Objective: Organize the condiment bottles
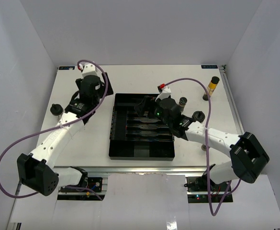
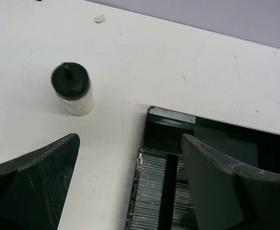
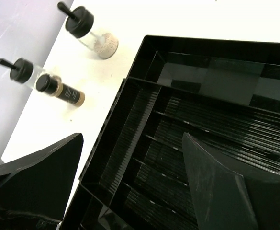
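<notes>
A black divided tray (image 1: 130,152) lies mid-table. My right gripper (image 1: 147,106) hangs open and empty over its slots (image 3: 132,143). My left gripper (image 1: 100,91) is open and empty at the tray's far left corner (image 2: 130,143). A squat knob-lidded bottle of pale powder (image 2: 72,88) stands on the table beyond it. The right wrist view shows that bottle (image 3: 89,31), a second knobbed bottle (image 3: 22,72) and a slim dark bottle (image 3: 63,91) beside the tray. In the top view a knobbed bottle (image 1: 56,109) stands left, and a slim one (image 1: 183,103) and a knobbed one (image 1: 198,116) right.
A tall yellow bottle with a black cap (image 1: 213,85) stands at the back right. White walls close in the table on the left, back and right. The left arm hides part of the table left of the tray.
</notes>
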Controlling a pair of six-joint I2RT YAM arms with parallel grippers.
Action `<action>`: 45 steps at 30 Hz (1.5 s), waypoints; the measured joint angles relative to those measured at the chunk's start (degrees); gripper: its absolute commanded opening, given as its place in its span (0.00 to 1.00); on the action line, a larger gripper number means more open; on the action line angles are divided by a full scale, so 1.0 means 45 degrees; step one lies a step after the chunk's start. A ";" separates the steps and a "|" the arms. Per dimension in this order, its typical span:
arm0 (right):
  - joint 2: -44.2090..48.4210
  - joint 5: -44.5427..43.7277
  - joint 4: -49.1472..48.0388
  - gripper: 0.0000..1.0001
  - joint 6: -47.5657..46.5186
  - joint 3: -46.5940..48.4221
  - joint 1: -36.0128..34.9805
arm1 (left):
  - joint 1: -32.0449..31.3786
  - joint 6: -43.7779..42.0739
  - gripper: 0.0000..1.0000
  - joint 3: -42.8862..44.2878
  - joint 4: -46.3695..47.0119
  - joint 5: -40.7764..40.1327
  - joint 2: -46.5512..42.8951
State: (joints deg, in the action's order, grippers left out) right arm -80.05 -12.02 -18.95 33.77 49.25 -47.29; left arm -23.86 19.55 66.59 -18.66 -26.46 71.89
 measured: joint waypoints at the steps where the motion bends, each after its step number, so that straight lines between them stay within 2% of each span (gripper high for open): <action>1: 0.0125 0.0128 -0.0151 0.90 -0.0077 -0.0199 0.0000 | 0.0347 0.0059 0.98 0.0324 -0.0134 0.0024 0.0270; 10: 0.0325 0.0846 -0.0901 0.90 -0.0531 -0.0505 0.0000 | 0.2356 0.0305 0.96 0.2366 -0.0692 0.0891 0.2791; 25: 0.0524 0.1399 -0.1633 0.90 -0.0835 -0.0903 0.0000 | 0.4071 0.0781 0.94 0.2547 -0.0772 0.2099 0.5666; 37: 0.0524 0.1602 -0.1839 0.90 -0.0947 -0.0903 0.0000 | 0.4616 0.0781 0.90 0.3708 -0.0717 0.2788 0.8039; 44: 0.0524 0.1669 -0.1867 0.90 -0.0968 -0.0903 0.0000 | 0.4624 0.0679 0.86 0.3888 -0.0744 0.2757 0.8287; 45: 0.0524 0.1675 -0.1877 0.90 -0.0972 -0.0903 0.0000 | 0.4624 0.0651 0.82 0.3933 -0.0740 0.2746 0.8319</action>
State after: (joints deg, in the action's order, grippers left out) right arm -77.69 -4.49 -27.39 29.40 45.19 -47.29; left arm -3.05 22.48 84.29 -21.99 -14.10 109.33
